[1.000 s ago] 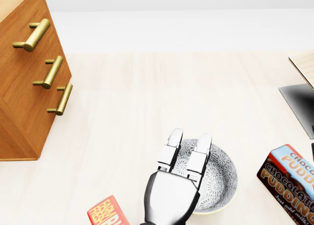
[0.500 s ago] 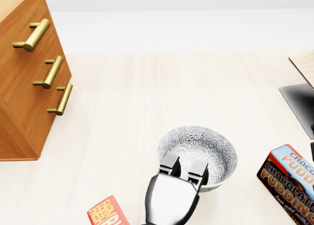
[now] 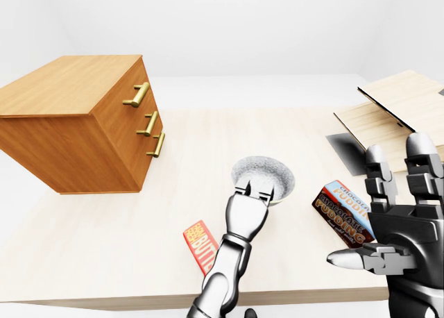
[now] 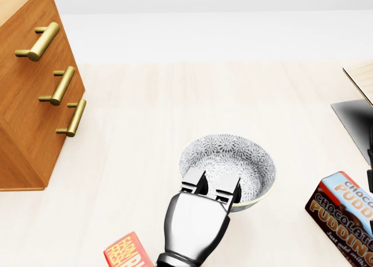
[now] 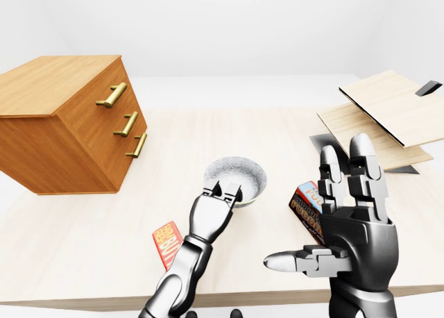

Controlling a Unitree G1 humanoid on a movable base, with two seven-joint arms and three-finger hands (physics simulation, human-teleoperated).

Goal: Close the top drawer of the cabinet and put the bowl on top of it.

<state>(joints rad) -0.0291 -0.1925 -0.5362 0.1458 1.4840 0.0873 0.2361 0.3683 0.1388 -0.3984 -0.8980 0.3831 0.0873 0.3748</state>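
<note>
Left hand (image 4: 197, 217) closed on the rim of the bowl (image 4: 230, 156), bowl over the table (image 4: 175, 98), right of the cabinet (image 3: 76, 123) and well apart from it, drawers look shut, right hand (image 5: 355, 231) open, fingers spread, near a pudding box (image 4: 341, 211).

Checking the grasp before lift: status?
Left hand shut on bowl rim; right hand open, raised. Bowl right of cabinet in head view; drawers look flush. Nothing between bowl and cabinet.
</note>
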